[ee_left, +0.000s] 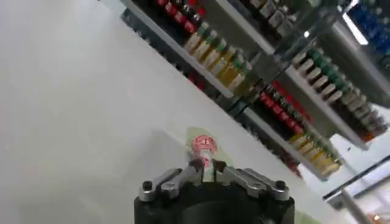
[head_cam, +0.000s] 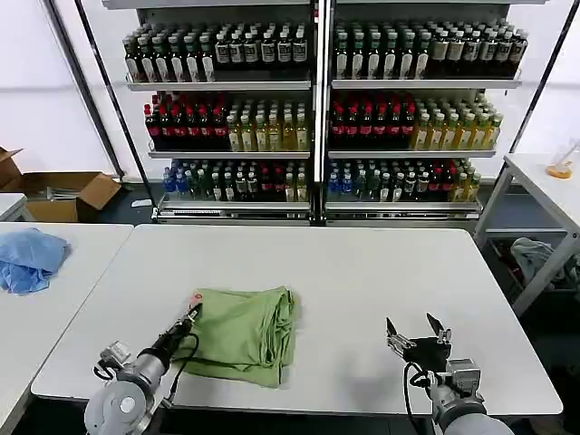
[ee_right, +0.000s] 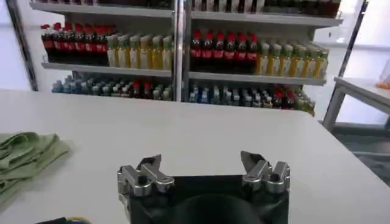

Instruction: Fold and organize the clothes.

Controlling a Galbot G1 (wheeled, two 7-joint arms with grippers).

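A light green shirt (head_cam: pixel 243 333) lies folded on the white table (head_cam: pixel 362 272), left of the middle and near the front edge. My left gripper (head_cam: pixel 193 311) sits at the shirt's far left corner. In the left wrist view this gripper (ee_left: pixel 206 164) is shut on a strip of green cloth, just below a red-and-white printed patch (ee_left: pixel 203 145). My right gripper (head_cam: pixel 415 328) hovers over bare table at the front right, open, with nothing between its fingers (ee_right: pixel 150 164). From the right wrist view, the edge of the folded shirt (ee_right: pixel 24 152) lies well off to one side.
Shelves of bottles (head_cam: pixel 317 118) stand behind the table. A second table on the left carries a blue cloth (head_cam: pixel 27 258), with a cardboard box (head_cam: pixel 68 195) behind it. On the right are another table (head_cam: pixel 544 172) and a bin of cloth (head_cam: pixel 535 258).
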